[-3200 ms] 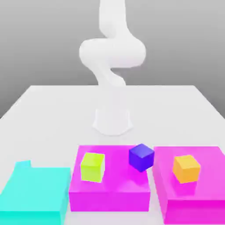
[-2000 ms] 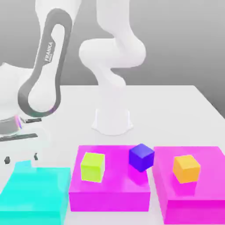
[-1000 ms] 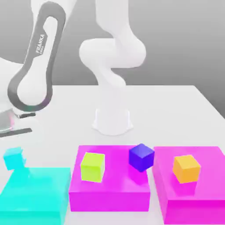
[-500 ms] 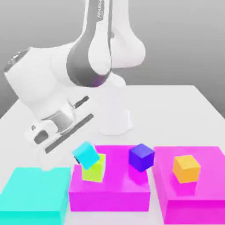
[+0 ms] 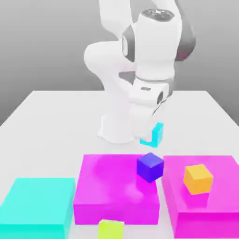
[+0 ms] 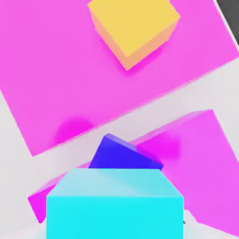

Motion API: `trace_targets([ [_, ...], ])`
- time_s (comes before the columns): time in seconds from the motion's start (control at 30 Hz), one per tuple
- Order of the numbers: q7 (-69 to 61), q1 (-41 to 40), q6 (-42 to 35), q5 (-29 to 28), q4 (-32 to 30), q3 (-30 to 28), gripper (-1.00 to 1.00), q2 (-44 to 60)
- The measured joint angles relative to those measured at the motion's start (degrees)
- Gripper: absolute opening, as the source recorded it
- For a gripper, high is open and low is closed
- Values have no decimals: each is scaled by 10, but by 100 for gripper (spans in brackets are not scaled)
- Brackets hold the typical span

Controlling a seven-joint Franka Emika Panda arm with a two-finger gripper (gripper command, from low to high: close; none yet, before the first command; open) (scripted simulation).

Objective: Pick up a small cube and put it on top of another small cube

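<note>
Grey backdrop, white worktop (image 5: 56, 112). Along the front edge, from the exterior view's left: flat cyan block (image 5: 37, 205) at the front corner; a lime cube (image 5: 111, 229) at the very front edge, just before the middle magenta block (image 5: 112, 191); a blue cube (image 5: 150, 166) at that block's far right corner; orange cube (image 5: 198, 179) on the right magenta block (image 5: 210, 205). Hand (image 5: 150, 133) closed on the cyan cube (image 5: 154, 135), held in the air above and just behind the blue cube, apart from it.
</note>
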Motion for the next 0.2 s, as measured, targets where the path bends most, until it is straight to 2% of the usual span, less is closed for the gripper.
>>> trace_targets([
  [0.07,2,0,49,-2,-10,1,-100,37],
  [0.1,2,-1,62,-3,-13,1,100,48],
  [0.2,2,-1,62,-3,-13,1,100,48],
])
